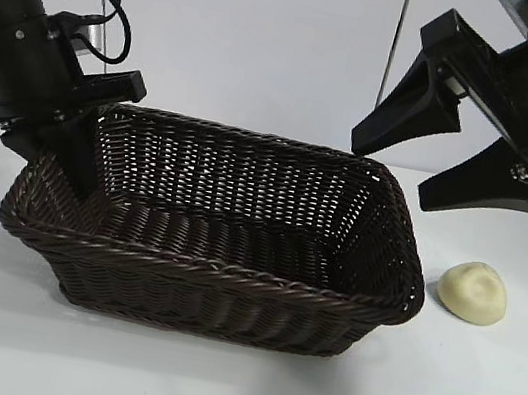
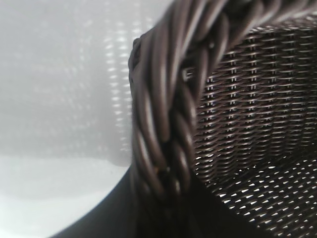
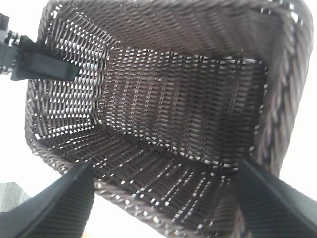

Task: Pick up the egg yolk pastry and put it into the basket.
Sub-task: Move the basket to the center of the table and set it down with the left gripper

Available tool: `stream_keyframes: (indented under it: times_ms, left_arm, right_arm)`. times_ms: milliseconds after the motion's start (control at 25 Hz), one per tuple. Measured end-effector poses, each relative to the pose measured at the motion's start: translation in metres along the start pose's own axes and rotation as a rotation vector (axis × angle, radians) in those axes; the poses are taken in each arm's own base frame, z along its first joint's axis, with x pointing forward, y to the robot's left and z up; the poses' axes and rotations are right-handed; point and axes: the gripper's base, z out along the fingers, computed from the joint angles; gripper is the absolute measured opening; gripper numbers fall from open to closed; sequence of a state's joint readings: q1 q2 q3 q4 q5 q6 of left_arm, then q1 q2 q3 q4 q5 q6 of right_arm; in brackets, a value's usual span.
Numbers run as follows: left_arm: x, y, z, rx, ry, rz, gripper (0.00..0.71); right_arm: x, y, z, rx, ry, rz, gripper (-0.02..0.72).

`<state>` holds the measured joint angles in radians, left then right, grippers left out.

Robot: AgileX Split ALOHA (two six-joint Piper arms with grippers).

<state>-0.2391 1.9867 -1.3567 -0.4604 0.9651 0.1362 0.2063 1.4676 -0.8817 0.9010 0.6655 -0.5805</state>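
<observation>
Exterior view first, nearest things: the white bench [image 1: 211,392] carries the dark brown wicker basket [image 1: 207,295], which fills the middle of the scene with its long side toward the camera and nothing lying inside. Just right of the basket's right end, apart from the rim, the egg yolk pastry [image 1: 474,292] sits on the bench, pale yellow and domed with a shallow dent on top. Farther back at the left, the left pincer [image 1: 72,160] reaches down at the basket's left end wall, one black finger showing inside the rim; the left wrist view is filled by the braided rim [image 2: 168,124] right up close, and this pincer is almost closed, pinching the rim. At the far right, the right pincer [image 1: 442,162] hangs in the air above the basket's right end and the pastry, spread wide with nothing between its fingers [image 3: 59,208]; its wrist view looks down into the bare woven interior [image 3: 168,109].
</observation>
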Motion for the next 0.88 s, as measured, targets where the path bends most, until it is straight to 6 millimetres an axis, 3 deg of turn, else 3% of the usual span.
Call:
stream_keyframes:
  times_ms: [400,480,680,760,880]
  left_arm:
    - [-0.001,0.002,0.008,0.015,0.011,0.004,0.116]
    - [-0.002,0.001,0.008,0.023,0.004,-0.002,0.179]
    - [-0.006,-0.001,0.005,0.031,-0.011,0.001,0.475]
    - [-0.009,-0.004,0.000,0.036,-0.015,0.011,0.547]
    - [-0.015,-0.008,-0.011,0.029,-0.012,0.045,0.587]
  right_arm:
    - [0.000,0.000,0.000,0.004,0.003,-0.003,0.568]
    - [0.000,0.000,0.000,0.004,0.003,-0.002,0.568]
    - [0.000,0.000,0.000,0.004,0.003,-0.002,0.568]
    - [0.000,0.000,0.000,0.004,0.003,-0.002,0.568]
    - [0.000,-0.001,0.000,0.006,0.004,-0.005,0.568]
